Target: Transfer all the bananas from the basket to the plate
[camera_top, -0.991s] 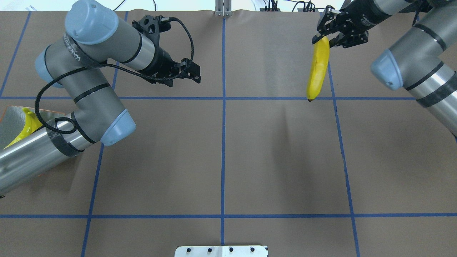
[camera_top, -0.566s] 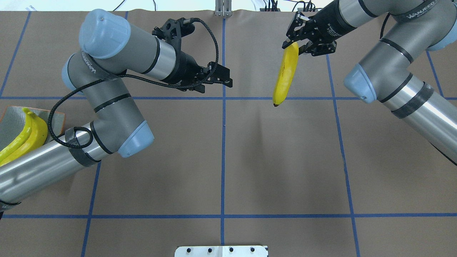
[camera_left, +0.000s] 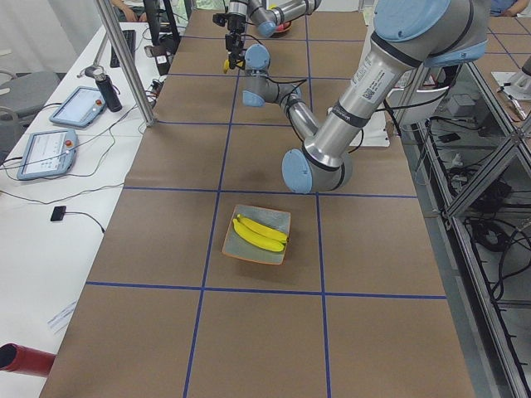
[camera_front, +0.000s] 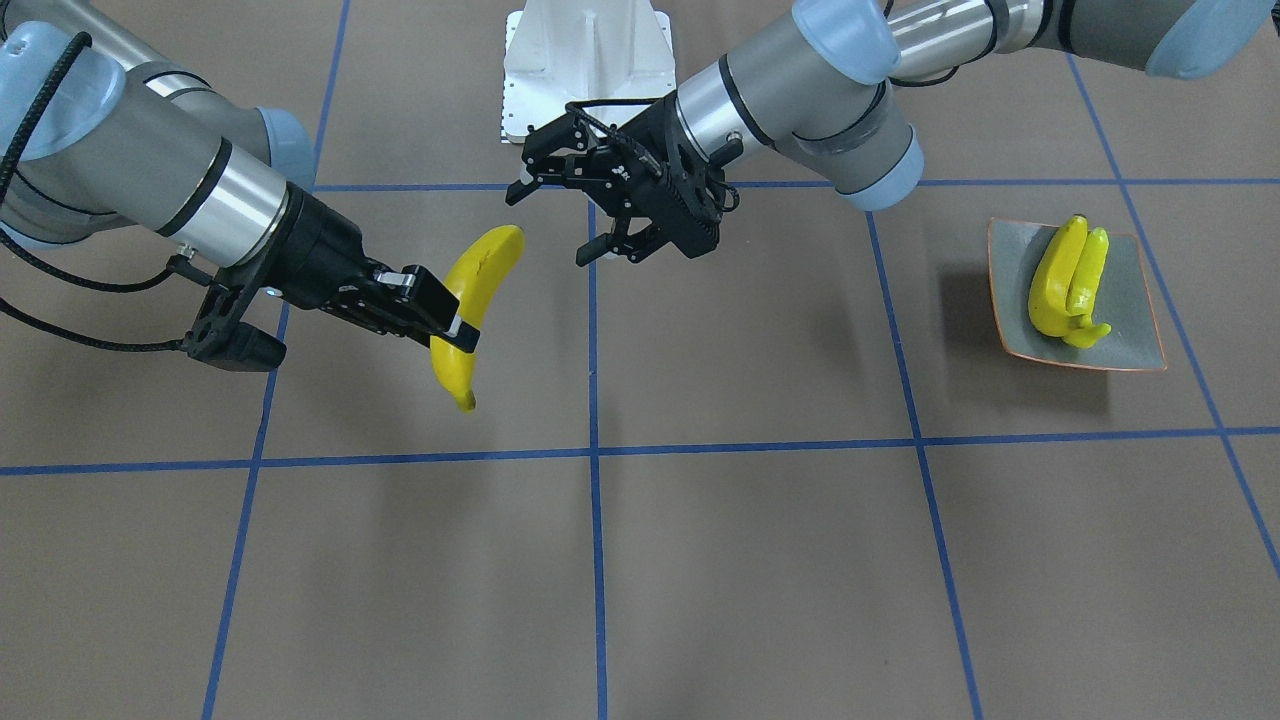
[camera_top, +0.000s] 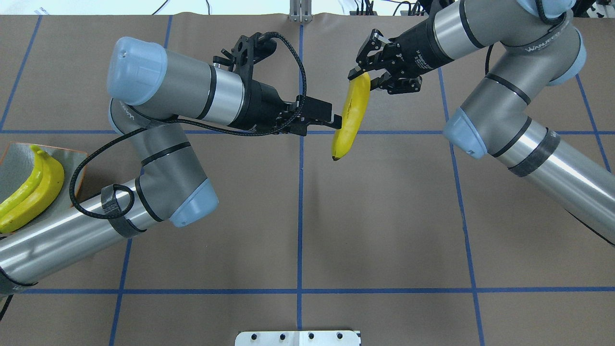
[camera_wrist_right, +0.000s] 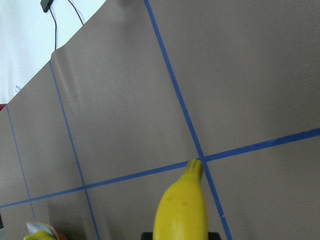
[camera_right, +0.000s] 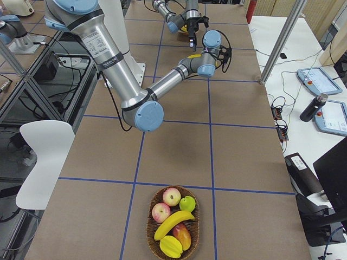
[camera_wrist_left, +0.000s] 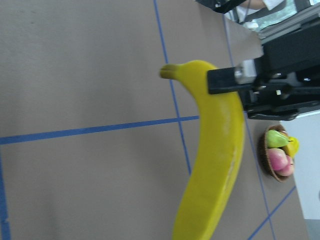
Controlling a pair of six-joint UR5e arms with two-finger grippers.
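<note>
Lying on the plate [camera_front: 1135, 310], two bananas [camera_front: 1050, 285]; basket [camera_right: 148, 230] (fruit-filled) holds one.

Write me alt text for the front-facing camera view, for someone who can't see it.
The robot's right claw holds a yellow banana above the brown table, while its open left claw hovers close beside it. At the view's right, two more bananas lie on a square grey plate.
</note>
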